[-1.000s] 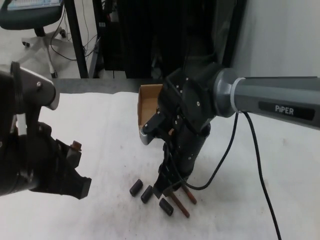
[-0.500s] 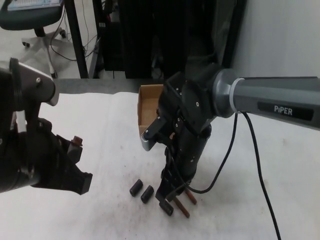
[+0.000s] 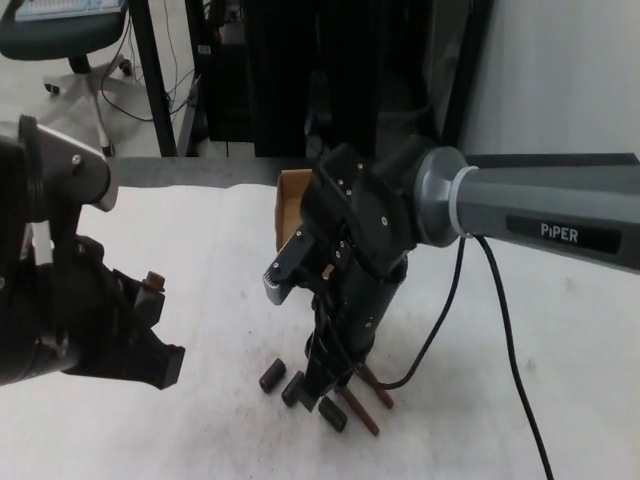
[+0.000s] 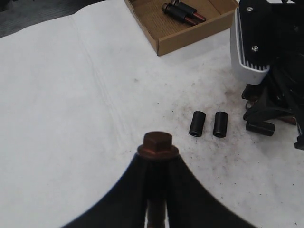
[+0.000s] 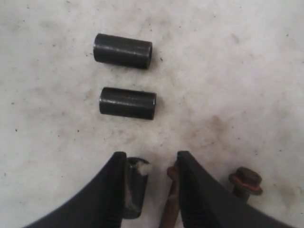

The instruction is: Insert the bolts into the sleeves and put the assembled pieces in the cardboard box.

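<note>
The left gripper [image 4: 156,164] is clamping a bolt [image 4: 157,142] above bare cloth [image 4: 57,118]; the right gripper [image 5: 149,164] is hanging part open around one sleeve [image 5: 135,190], two sleeves [image 5: 127,103] lying free beside it, the cardboard box [image 4: 190,38] sitting at the cloth's far edge.

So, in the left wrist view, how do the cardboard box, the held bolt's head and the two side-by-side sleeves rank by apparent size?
1. cardboard box
2. bolt head, though nearness to the camera enlarges it
3. sleeve nearer the bolt and neighbour sleeve: alike, not ranked
</note>
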